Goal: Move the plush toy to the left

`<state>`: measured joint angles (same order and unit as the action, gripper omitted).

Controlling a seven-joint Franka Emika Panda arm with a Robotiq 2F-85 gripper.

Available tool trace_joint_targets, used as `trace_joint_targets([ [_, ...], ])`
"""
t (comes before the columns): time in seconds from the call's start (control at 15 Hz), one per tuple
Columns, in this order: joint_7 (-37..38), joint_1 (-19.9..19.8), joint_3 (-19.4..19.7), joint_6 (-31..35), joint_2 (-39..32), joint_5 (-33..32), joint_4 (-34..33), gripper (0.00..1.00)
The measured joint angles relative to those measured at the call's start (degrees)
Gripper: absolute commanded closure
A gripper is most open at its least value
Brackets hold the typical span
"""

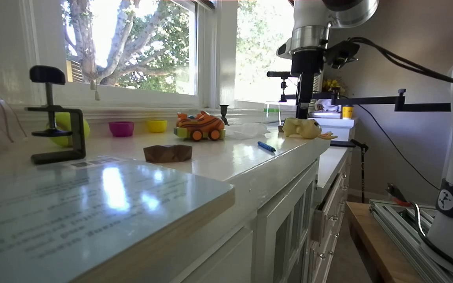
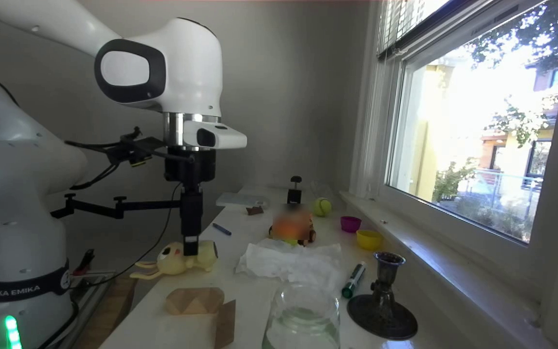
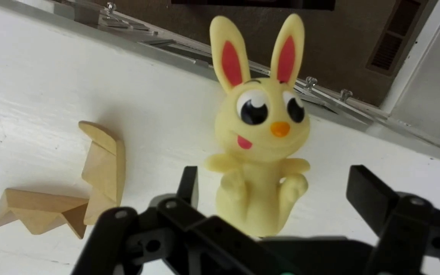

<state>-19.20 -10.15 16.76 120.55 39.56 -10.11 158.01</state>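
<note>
The plush toy (image 3: 262, 183) is a pale yellow rabbit with red inner ears, large eyes and an orange nose. It lies on its back on the white counter (image 3: 159, 126), with its ears extending over the edge. It also shows in both exterior views (image 1: 302, 128) (image 2: 175, 261). My gripper (image 3: 273, 170) points down at it in both exterior views (image 1: 302, 115) (image 2: 191, 249). The fingers are open, one on each side of the toy's body, with a gap on both sides in the wrist view. The right-hand gap is wider.
Folded tan wooden pieces (image 3: 103, 172) lie beside the toy. A glass jar (image 2: 303, 315), a dark candlestick (image 2: 383, 303), crumpled white tissue (image 2: 291, 261), a blue pen (image 1: 266, 147), an orange toy car (image 1: 199, 126), a brown faceted piece (image 1: 167, 153) and a black clamp (image 1: 78, 131) stand on the counter.
</note>
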Motion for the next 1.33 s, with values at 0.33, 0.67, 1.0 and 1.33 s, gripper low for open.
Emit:
trace_joint_targets([
  [0.33, 0.02, -1.69, -0.12, 0.14, -0.71, -0.50, 0.00, 0.00],
  [0.67, 0.02, -1.91, -0.54, 2.16, -3.30, -0.80, 0.01, 0.00],
  [1.0, 0.02, -1.64, -1.79, 5.14, -6.81, -0.80, 0.03, 0.00],
  [1.33, 0.11, -1.52, -3.49, 6.89, -8.41, -0.80, 0.03, 0.00],
])
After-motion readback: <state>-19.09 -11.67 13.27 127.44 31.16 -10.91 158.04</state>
